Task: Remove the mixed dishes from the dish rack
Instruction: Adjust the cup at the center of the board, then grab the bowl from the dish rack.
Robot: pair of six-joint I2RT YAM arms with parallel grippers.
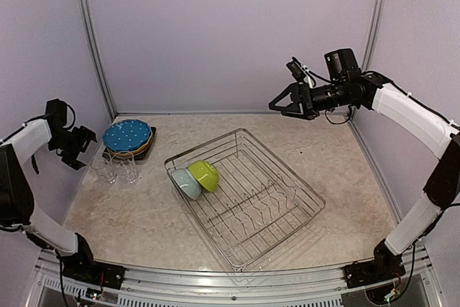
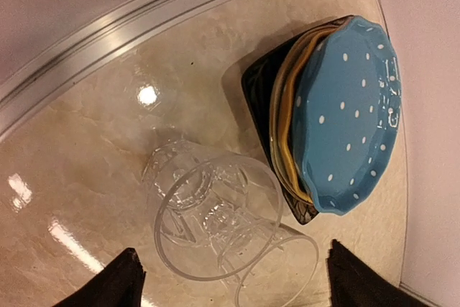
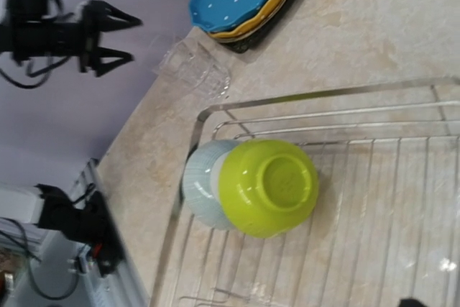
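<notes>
Resting in the dish rack [image 1: 251,210] are lime bowl [image 1: 205,175] and pale-blue bowl [image 1: 185,183]; left hand [image 1: 84,149], right hand [image 1: 280,107] spread.

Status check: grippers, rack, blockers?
Both jaws open, empty: left gripper over the glasses, right gripper raised. Lime bowl and pale-blue bowl sit in dish rack. Nothing blocking them.

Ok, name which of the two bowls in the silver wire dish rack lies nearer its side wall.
The pale-blue bowl; the lime-green bowl lies beside it, further toward the rack middle.
</notes>
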